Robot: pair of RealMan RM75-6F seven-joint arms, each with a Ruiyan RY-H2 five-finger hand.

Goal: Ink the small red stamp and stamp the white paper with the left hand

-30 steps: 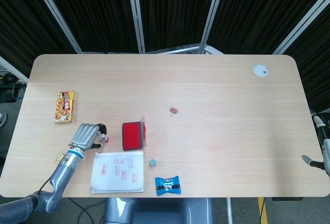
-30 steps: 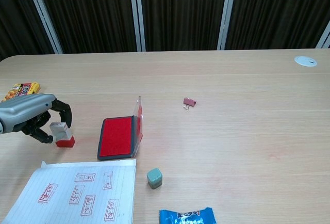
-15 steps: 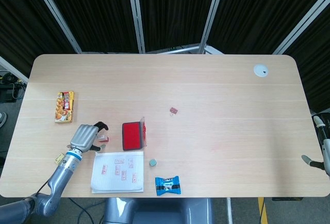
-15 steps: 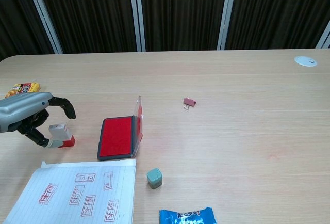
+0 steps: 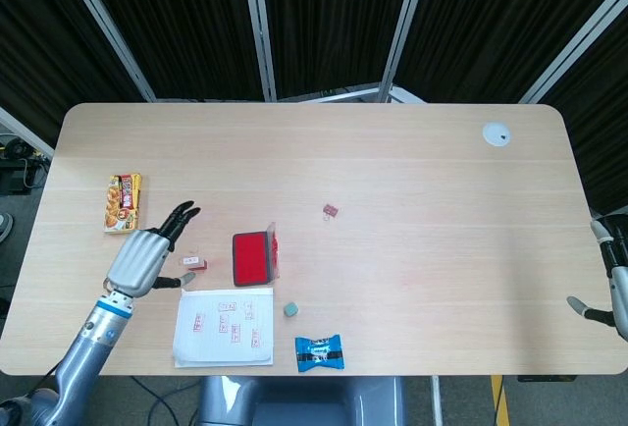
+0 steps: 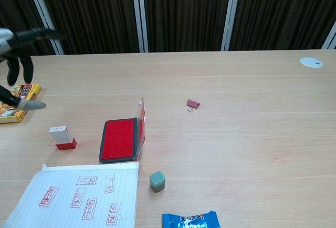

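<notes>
Left hand (image 5: 140, 257) is empty, fingers spread apart, hanging above the light wood worktop (image 5: 392, 171); in the chest view its dark fingers, thumb and part of its grey palm show at the left edge. Small red stamp with white handle (image 6: 62, 137) stands upright on the worktop just to the right of the hand in the head view, not touched by it. Further right of the stamp, near it but apart: the red ink pad in its black case (image 6: 121, 138), clear lid (image 6: 142, 125) propped up along its right side. White lined paper (image 6: 79, 195) lies on the near side of the hand and stamp, several red stamp impressions on it; its top edge is close to the stamp and pad, contact not clear.

Yellow snack packet (image 5: 123, 202) sits on the far-left side of the hand, apart from it. Small grey-green cube (image 6: 157, 180) just beside the paper's right edge. Blue snack wrapper (image 5: 320, 352) at the near edge of the worktop beyond the cube. Small pink binder clip (image 6: 192, 104) well to the right of the pad. White round disc (image 5: 497, 133) at the far right corner.

Right hand (image 5: 601, 298) is only partly visible at the right edge of the head view, off the worktop; can't tell how its fingers sit.
</notes>
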